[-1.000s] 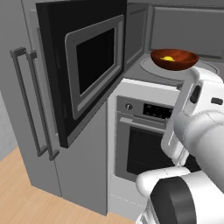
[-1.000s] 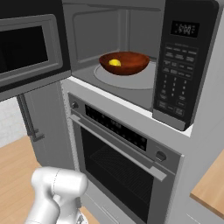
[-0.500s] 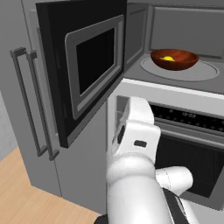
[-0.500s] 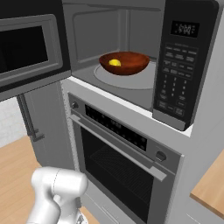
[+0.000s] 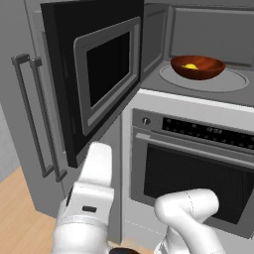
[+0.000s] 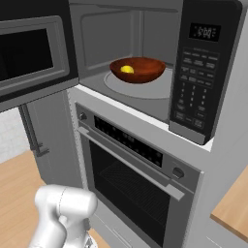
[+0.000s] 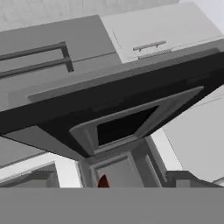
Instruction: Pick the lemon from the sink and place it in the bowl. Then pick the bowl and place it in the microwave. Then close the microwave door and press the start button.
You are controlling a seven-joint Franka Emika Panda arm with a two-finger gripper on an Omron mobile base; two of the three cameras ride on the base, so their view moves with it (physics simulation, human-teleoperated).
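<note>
The reddish-brown bowl (image 5: 197,67) (image 6: 138,70) sits on the round turntable (image 5: 233,82) inside the microwave (image 6: 198,72). The yellow lemon (image 5: 190,66) (image 6: 127,69) lies in the bowl. The microwave door (image 5: 99,74) (image 6: 29,53) stands swung wide open to the left. My white arm (image 5: 94,198) is low, beneath the door's bottom edge. The hand view looks at the free edge and inner face of the microwave door (image 7: 122,113), with a red sliver of the bowl (image 7: 103,181) below it. My fingertips are visible there, and nothing is held. The sink is out of view.
The oven (image 5: 198,168) (image 6: 135,179), with its black control strip, sits directly under the microwave. A tall grey fridge with two vertical handles (image 5: 37,119) stands left of the open door. Wooden floor (image 6: 19,193) lies below.
The arm has swung down and to the left, from in front of the oven to low under the open door. Bowl, lemon and door have not moved.
</note>
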